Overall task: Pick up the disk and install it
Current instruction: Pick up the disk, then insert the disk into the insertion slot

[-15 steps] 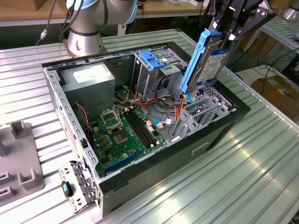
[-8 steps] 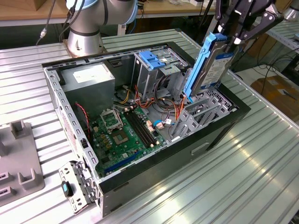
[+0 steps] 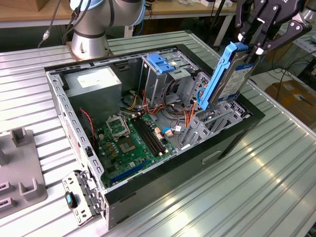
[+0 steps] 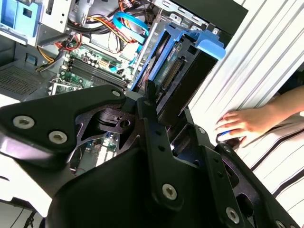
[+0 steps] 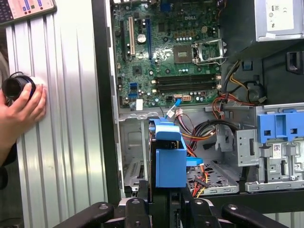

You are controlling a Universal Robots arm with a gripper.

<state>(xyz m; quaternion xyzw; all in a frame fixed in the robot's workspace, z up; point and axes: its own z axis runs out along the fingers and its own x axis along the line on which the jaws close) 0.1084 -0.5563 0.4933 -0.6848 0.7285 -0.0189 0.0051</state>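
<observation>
My gripper is shut on the disk, a flat hard drive with blue plastic rails. It hangs on edge, tilted, over the open computer case at the exterior view's right. The disk's lower end is just above the empty grey drive bay. In the second wrist view the disk points away from the gripper, connector side showing. In the first wrist view the disk stands end-on between the black fingers, above the bay floor.
Inside the case lie the green motherboard, a grey power supply, a metal drive cage with a blue latch and loose cables. A person's hand rests on the ribbed table beside the case. A grey fixture sits at the exterior view's left.
</observation>
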